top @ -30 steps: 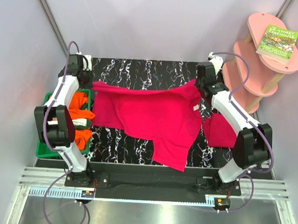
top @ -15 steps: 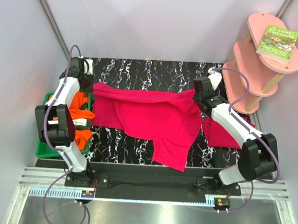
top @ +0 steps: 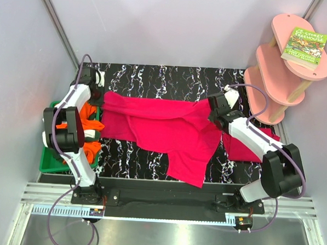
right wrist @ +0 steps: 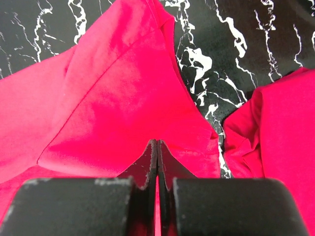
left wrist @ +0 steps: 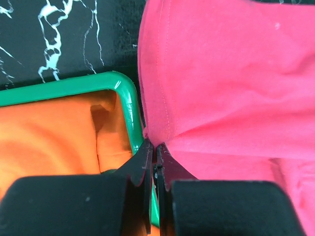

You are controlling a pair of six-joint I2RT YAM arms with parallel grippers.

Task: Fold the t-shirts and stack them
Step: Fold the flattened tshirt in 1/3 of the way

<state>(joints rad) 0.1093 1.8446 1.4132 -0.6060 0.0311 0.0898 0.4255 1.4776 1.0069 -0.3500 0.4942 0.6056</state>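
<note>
left gripper: clenched; jaws meet on a pinch of hem at the left edge of the spread crimson t-shirt, right beside the rim of the green tray.
right gripper: clenched too; fingertips closed on a fold of the same shirt at its right end, near the sleeve.
spread crimson t-shirt: stretched between the two grippers across the middle of the table. Its far edge runs roughly straight from one grip to the other. The body sags toward the near edge, and one flap reaches almost to the table's front lip. Cloth is rumpled, not flat.
second crimson t-shirt: lying on the table's right side, under and beside the right arm. In the right wrist view a strip of bare marble separates it from the held shirt.
orange t-shirt: bunched inside the green tray, up against the tray wall.
white cloth: thin strip showing among the orange folds in the tray; can't tell what garment it is.
green tray: at the table's left edge, partly hidden by the left arm.
pink shelf: stands off the far right corner.
book: green cover, lying on the shelf's top tier.
</note>
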